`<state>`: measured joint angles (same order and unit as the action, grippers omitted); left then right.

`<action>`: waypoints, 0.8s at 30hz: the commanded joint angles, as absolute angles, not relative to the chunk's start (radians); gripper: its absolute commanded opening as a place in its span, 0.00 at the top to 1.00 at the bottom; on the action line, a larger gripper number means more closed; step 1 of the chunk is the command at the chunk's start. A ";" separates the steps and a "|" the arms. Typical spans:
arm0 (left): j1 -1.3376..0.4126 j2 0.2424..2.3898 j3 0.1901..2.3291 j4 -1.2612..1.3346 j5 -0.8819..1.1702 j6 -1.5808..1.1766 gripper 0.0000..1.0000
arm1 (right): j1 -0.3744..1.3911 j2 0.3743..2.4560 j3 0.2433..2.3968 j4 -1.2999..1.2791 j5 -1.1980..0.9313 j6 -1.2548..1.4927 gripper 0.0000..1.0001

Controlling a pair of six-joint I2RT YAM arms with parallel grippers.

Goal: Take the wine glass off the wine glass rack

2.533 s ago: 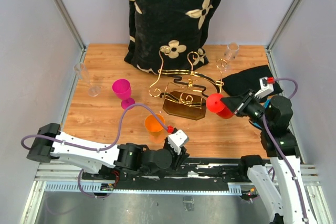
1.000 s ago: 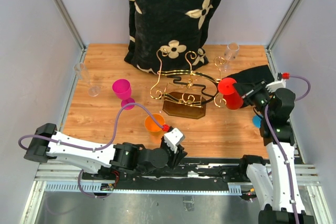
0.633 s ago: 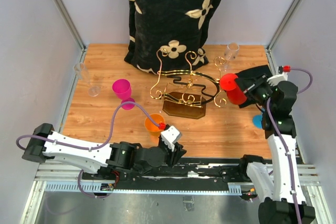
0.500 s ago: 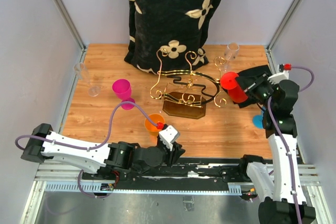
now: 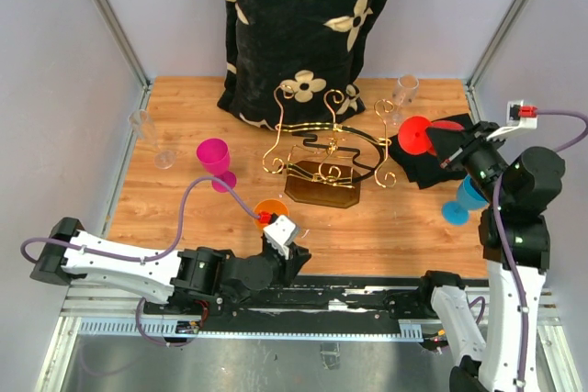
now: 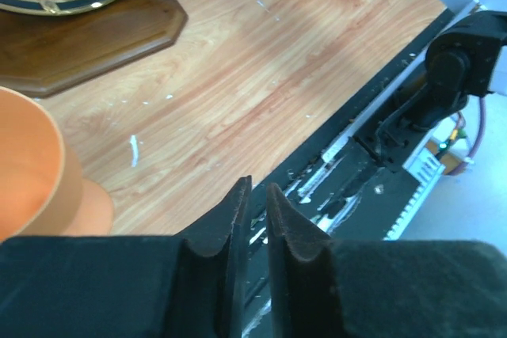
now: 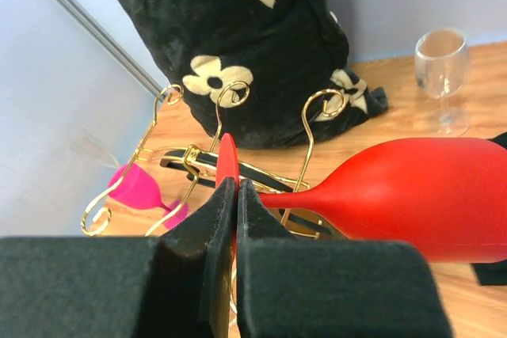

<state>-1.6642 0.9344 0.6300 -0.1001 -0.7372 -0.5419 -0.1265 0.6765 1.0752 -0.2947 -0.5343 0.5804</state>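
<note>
Now, left gripper (image 6: 257, 188) sits near-left of the wine glass rack (image 5: 322, 168), jaws barely ajar, empty. Just right of the rack, right gripper (image 7: 230, 187) clamps the red wine glass (image 7: 412, 187) by its foot. It looks clear of the hooks, so carry it level and mind the blue glass (image 5: 464, 199).

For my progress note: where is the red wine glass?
In the top view, the right gripper holds the red wine glass just right of the rack.

No legible text, labels, brands, numbers or signs on anything in view.
</note>
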 commanded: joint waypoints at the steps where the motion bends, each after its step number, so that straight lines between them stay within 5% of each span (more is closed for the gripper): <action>1: -1.669 0.898 0.668 -0.168 -0.843 -0.571 0.88 | -0.104 0.623 1.180 -0.493 -0.545 0.376 0.99; 8: -1.625 0.785 0.661 -0.192 -0.900 -0.520 0.91 | -0.024 0.669 1.409 -0.858 -0.511 0.195 0.99; 15: -1.579 0.742 0.684 -0.247 -0.886 -0.514 0.89 | 0.060 0.900 1.610 -0.860 -0.483 0.139 0.99; 24: -1.579 0.687 0.648 -0.269 -0.902 -0.561 0.87 | 0.701 1.405 2.244 -1.093 0.156 -0.096 0.99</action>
<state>-1.5848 0.7216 0.6556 -0.2474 -0.8566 -0.5327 0.4973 1.2785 2.0602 -0.9504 -0.1947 0.0673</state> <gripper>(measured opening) 0.125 0.013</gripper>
